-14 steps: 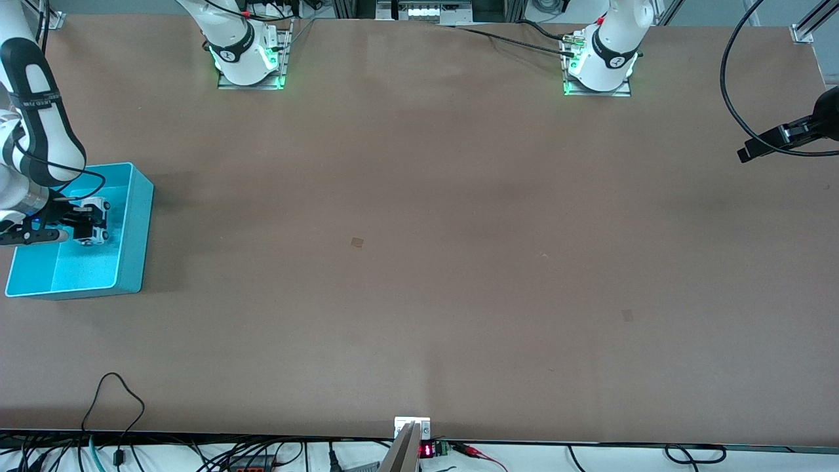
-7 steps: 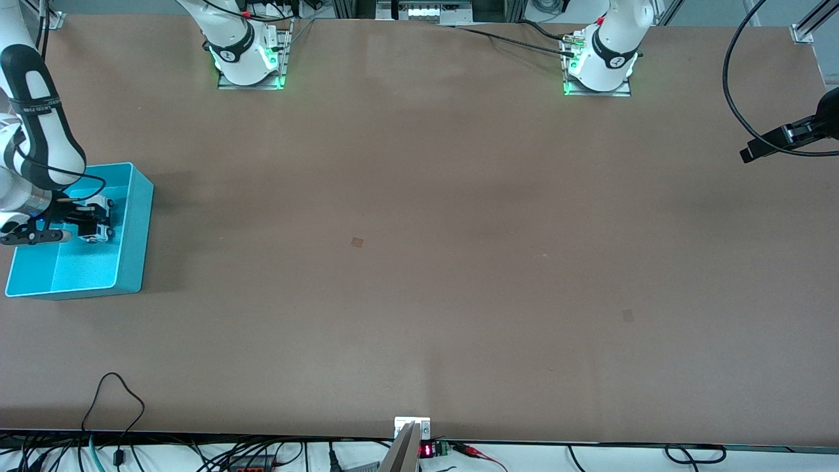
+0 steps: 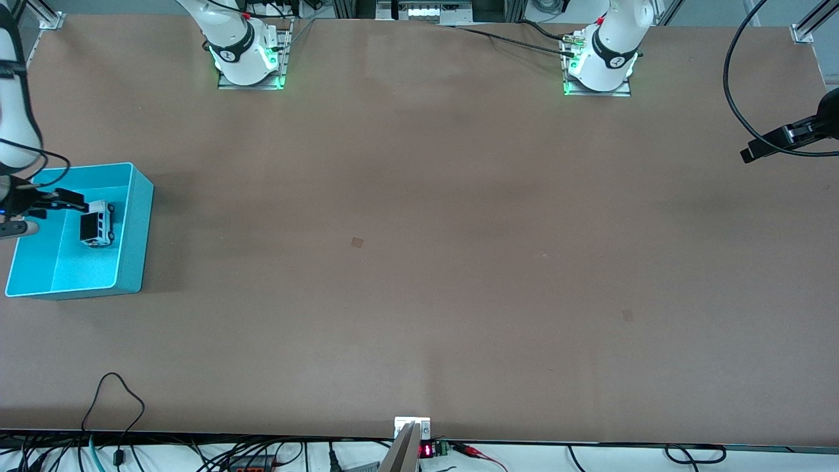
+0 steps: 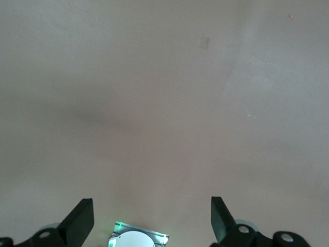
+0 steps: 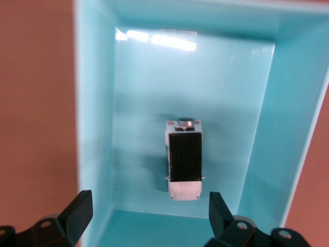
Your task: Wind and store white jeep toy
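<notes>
- Right wrist view gives us the clearest look: the white jeep toy point(image 5: 184, 166) sits upright on its wheels on the floor of the teal bin point(image 5: 95, 128), roughly mid-floor, touching no wall that we can see.
- In the front view we find the jeep point(image 3: 97, 223) in the bin point(image 3: 134, 229) at the right arm's end of the table.
- The right gripper point(image 5: 146, 218) hangs above the bin with its fingers spread wide and nothing between them; in the front view it point(image 3: 62, 200) is over the bin's interior, beside the toy.
- The left gripper point(image 4: 149, 221) waits over bare table, its fingers likewise apart and empty.
- We judge the toy light and rigid, a hard shell with smooth, possibly slick sides, and free to roll on its small wheels if nudged along its length.
- We would take hold across the two long flanks at mid-body, below the black roof panel point(image 5: 185, 156), so the pads bear on flat sides and not on wheels or the rounded ends.
- A gentle squeeze should do; we expect small parts such as wheels to be the fragile bits.
- Judging by the toy lying free in the bin, we take storage as done.
</notes>
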### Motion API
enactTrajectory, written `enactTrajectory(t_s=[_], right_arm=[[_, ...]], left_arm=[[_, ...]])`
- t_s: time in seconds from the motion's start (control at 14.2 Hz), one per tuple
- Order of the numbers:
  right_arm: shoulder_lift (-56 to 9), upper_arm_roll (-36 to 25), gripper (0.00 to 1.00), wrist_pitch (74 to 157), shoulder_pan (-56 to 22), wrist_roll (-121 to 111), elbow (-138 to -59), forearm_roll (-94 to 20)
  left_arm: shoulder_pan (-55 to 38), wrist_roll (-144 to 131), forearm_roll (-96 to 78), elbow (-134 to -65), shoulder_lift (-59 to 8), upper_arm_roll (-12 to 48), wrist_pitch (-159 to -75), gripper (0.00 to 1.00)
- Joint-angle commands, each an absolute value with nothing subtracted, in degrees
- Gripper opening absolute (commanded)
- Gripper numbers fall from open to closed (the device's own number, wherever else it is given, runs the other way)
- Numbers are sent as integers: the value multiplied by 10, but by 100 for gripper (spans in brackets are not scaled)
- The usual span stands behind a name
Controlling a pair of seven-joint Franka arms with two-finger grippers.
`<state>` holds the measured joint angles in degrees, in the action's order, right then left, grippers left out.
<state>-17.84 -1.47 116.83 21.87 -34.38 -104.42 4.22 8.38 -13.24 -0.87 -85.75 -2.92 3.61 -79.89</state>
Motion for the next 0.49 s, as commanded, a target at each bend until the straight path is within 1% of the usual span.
enactTrajectory(t_s=[0.0,0.14,0.28,0.42], right_arm=[[-175,12,100,1087,206,-365,-971,43],[-158,28,100,1050,196,-358,-945,20],[-133,33,100,1039,164,-341,-940,14],[-113,34,100,1035,140,-278,-942,13]], left_arm=[[85,-137,-9,-844,-36,38,-791,100],[85,-136,-10,-843,-36,38,-792,100],[86,-137,-11,-842,-36,38,-792,100],[86,-136,-8,-842,-36,38,-793,100]])
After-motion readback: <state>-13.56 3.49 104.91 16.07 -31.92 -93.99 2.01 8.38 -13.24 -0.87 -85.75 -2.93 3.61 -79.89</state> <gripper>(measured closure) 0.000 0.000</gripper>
